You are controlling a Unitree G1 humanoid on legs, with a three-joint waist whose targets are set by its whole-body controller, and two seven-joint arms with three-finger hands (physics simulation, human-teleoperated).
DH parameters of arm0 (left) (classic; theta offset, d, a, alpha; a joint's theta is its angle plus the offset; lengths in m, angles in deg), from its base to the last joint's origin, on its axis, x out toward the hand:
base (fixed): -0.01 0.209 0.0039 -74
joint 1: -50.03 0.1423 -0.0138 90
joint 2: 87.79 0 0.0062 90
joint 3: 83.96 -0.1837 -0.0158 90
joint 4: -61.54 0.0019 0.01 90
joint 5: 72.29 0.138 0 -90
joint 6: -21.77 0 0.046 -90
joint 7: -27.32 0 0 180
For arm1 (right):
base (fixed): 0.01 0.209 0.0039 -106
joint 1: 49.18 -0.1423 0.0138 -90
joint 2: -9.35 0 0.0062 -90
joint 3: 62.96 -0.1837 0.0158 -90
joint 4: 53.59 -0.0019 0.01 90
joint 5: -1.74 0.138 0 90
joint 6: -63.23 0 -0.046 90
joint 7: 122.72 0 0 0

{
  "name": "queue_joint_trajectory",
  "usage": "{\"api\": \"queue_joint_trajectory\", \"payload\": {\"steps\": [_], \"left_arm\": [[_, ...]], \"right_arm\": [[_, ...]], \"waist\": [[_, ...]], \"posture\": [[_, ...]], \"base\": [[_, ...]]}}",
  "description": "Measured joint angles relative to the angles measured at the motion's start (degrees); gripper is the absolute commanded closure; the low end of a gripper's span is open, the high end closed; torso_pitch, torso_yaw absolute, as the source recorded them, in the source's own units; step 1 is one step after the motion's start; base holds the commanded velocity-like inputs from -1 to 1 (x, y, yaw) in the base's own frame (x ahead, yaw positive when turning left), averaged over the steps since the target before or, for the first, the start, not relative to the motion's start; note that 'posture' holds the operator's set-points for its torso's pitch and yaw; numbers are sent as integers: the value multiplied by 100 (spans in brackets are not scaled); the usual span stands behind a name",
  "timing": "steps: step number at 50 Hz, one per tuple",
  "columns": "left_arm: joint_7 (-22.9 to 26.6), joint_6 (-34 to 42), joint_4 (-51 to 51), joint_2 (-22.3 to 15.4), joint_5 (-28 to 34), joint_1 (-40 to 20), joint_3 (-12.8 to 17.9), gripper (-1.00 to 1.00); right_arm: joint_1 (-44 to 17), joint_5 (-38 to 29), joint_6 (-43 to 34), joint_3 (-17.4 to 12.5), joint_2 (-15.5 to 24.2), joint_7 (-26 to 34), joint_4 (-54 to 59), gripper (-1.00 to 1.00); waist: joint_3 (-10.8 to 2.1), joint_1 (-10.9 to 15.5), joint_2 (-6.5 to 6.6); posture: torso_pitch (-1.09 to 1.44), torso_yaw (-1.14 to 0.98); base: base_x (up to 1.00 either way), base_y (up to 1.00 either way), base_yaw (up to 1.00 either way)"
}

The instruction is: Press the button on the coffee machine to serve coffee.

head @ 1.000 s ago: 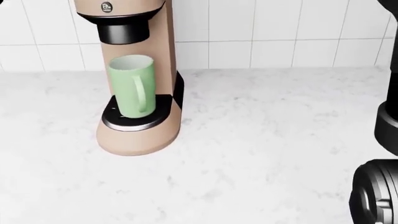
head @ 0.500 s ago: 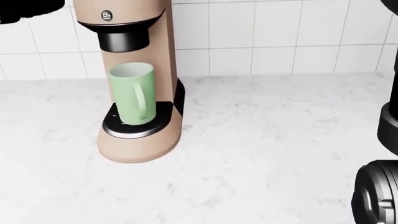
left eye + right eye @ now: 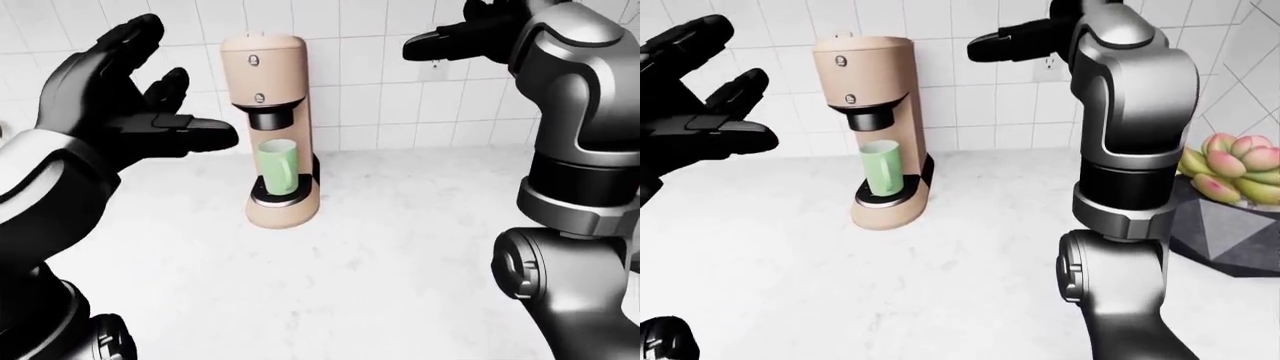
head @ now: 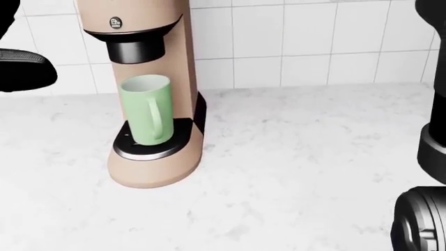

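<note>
A tan coffee machine [image 3: 270, 90] stands on the white counter against the tiled wall, with two small round buttons on its face, an upper button [image 3: 254, 58] and a lower button [image 3: 259, 97]. A green mug [image 3: 277, 165] stands on its drip tray under the black spout. My left hand [image 3: 130, 112] is open, raised to the left of the machine, fingers spread, not touching it. My right hand [image 3: 455, 37] is open, raised high to the right of the machine's top, apart from it. In the head view the lower button [image 4: 115, 22] and mug [image 4: 146, 110] show close up.
The white marble counter [image 3: 380, 247] spreads below and right of the machine. In the right-eye view a dark faceted planter [image 3: 1230, 232] with a pink-green succulent [image 3: 1230, 161] stands at the right edge. A wall outlet [image 3: 1048, 64] sits behind my right arm.
The head view has shifted slightly. My left hand's dark fingers have come further into the head view's left edge, lower than before. The machine and mug have not moved.
</note>
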Motion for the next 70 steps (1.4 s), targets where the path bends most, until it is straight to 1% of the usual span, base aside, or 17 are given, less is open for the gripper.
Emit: {"api": "queue_joint_trajectory", "payload": {"steps": [5,7,11,18,21,28,33,38,45,50,58,63,70], "left_arm": [[-556,-330,-149,-435,-1075,218,-73,-100],[-686,-488,-246,-616,-1400,321,-129,-100],[-849,-746,-380,-866,-1899,483,-194,-100],[-1046,-1089,-631,-1026,-2418,816,-208,-100],[-982,-1159,-719,-1054,-2604,906,-224,-100],[-841,-1234,-909,-1074,-2782,1070,-224,-100],[-736,-1247,-880,-988,-2762,952,-391,-100],[-627,-1207,-770,-793,-2598,854,-530,-100],[-780,-1164,-776,-748,-2680,661,-591,-100],[-751,-1139,-748,-619,-2582,594,-708,-100],[-646,-1039,-629,-423,-2317,520,-776,-100],[-536,-955,-502,-243,-2059,409,-890,-100],[-359,-845,-442,-44,-1726,418,-888,-100]], "right_arm": [[-14,10,-15,-15,39,9,-18,-100],[-24,2,-38,-20,48,8,-29,-100],[-27,-2,4,-25,50,7,22,-100],[15,5,-7,-23,35,0,1,-100],[33,8,23,-29,26,-7,15,-100],[137,23,65,-32,-9,-37,-6,-100],[146,34,41,-22,-26,-59,-13,-100],[164,62,38,-27,-16,-57,-89,-100],[246,104,11,-55,-31,-106,-141,-100],[229,125,24,-50,-10,-113,-134,-100],[176,128,45,-37,3,-111,-66,-100],[144,133,16,-37,26,-96,-94,-100],[201,135,29,-56,1,-119,-135,-100]], "waist": [[8,6,35],[11,9,49],[10,18,75],[27,35,111],[26,42,119],[25,56,132],[20,71,131],[11,75,118],[7,66,95],[0,69,88],[-1,62,73],[-3,63,52],[-10,54,36]], "posture": [[-48,0],[-48,0],[-48,0],[-48,0],[-48,0],[-48,0],[-48,0],[-48,0],[-48,0],[-48,0],[-48,0],[-48,0],[-48,0]], "base": [[0,0,0],[0,0,0],[0,0,0],[0,0,0],[0,0,0],[0,0,0],[0,0,0],[0,0,0],[0,0,0],[0,0,0],[0,0,0],[0,0,0],[0,0,0]]}}
